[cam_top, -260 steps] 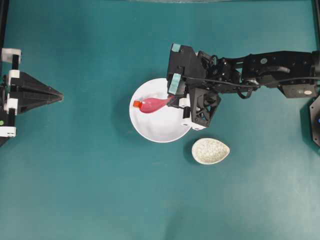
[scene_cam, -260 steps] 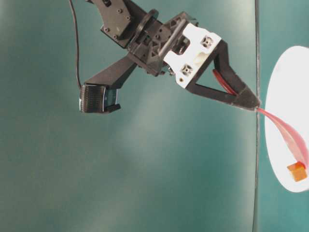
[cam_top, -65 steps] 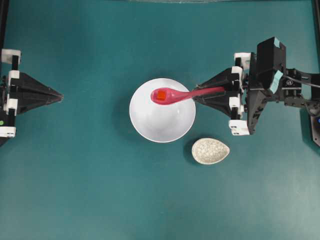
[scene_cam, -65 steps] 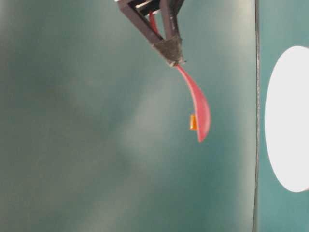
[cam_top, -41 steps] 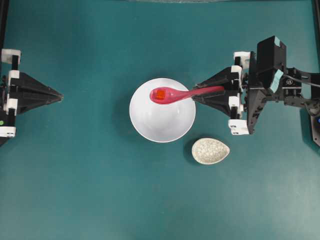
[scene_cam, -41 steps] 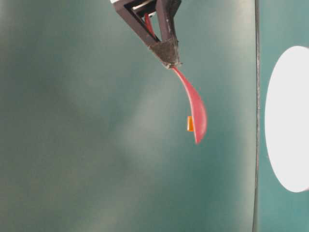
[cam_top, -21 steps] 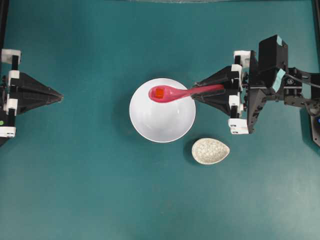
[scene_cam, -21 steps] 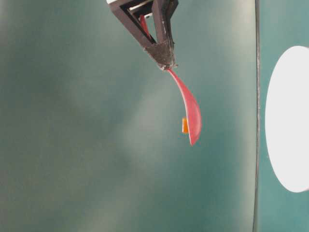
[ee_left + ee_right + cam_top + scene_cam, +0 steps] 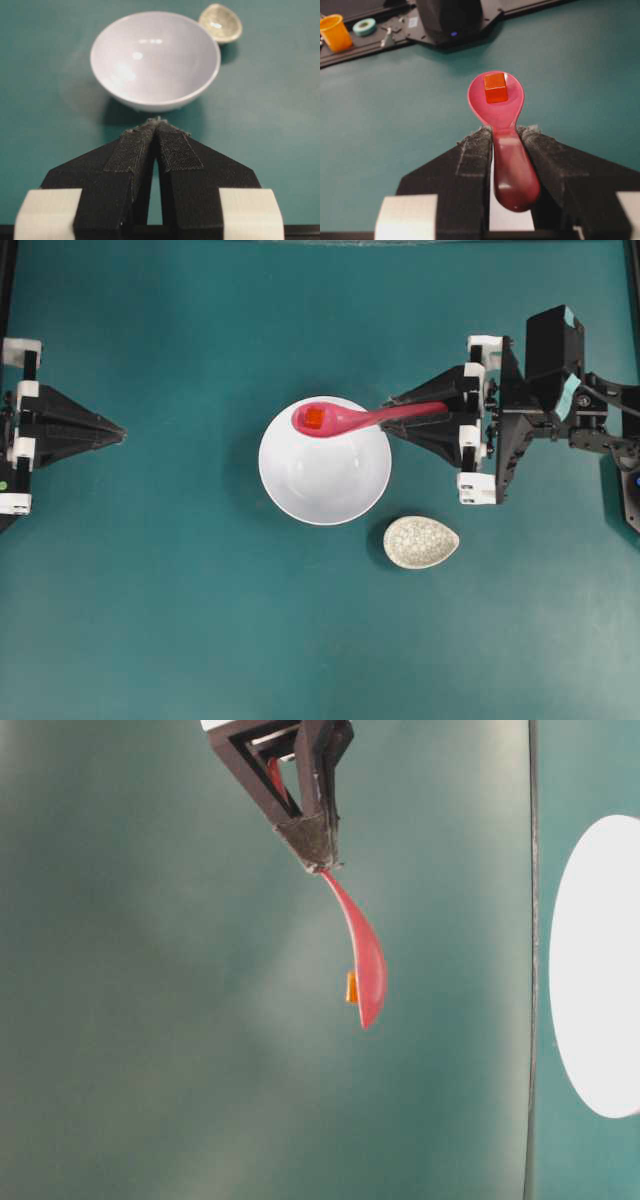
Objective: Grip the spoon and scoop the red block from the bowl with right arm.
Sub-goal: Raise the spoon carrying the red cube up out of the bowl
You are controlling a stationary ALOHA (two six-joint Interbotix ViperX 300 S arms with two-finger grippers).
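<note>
The magenta spoon [image 9: 352, 419] hangs level above the far rim of the white bowl [image 9: 325, 485], its handle clamped in my right gripper [image 9: 392, 418]. The red block [image 9: 314, 419] lies in the spoon's scoop; in the right wrist view the block [image 9: 495, 87] sits in the scoop of the spoon [image 9: 501, 120] ahead of the gripper [image 9: 505, 134]. The table-level view shows the spoon [image 9: 361, 965] well above the bowl [image 9: 590, 970], with the block [image 9: 351, 987] on it. My left gripper [image 9: 118, 428] rests shut far left, its tips [image 9: 156, 122] facing the empty bowl [image 9: 155, 65].
A small oval crackle-patterned dish [image 9: 421, 541] sits just right of the bowl's near side. In the right wrist view an orange cup [image 9: 335, 32] and a tape roll [image 9: 365, 26] lie on a dark base beyond the table's edge.
The right gripper has lifted the spoon with the block higher and drawn it slightly toward the far side. The left gripper has not moved.
</note>
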